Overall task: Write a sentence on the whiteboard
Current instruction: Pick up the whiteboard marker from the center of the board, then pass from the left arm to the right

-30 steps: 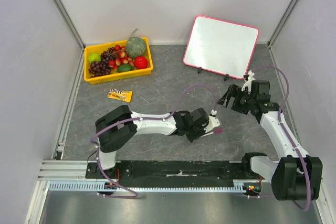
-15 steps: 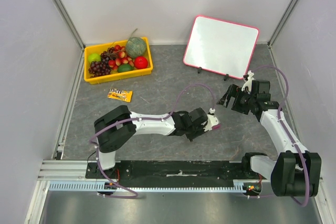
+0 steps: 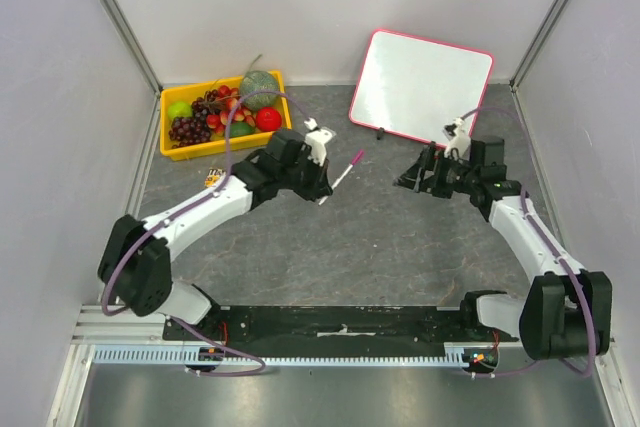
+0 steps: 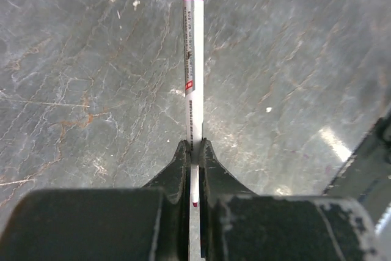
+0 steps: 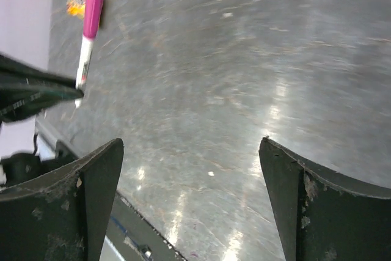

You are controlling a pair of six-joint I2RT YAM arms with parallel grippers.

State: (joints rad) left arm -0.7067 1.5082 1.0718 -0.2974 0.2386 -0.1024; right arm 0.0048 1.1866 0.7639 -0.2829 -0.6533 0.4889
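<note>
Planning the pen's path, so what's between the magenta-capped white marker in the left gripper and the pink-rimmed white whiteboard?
Only bare grey marbled tabletop separates the magenta-capped white marker from the pink-rimmed white whiteboard; the top view shows it.

Grey veined stone-look counter (image 3: 380,247) is smooth, kinda shiny. The slim white plastic marker with magenta cap (image 4: 192,77) looks slick, and the rectangular pink-rimmed whiteboard (image 3: 420,87) is glossy.

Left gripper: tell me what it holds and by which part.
The left gripper pinches a marker by the white barrel near its tail end, pink cap pointing away. The right gripper is open, empty.
</note>
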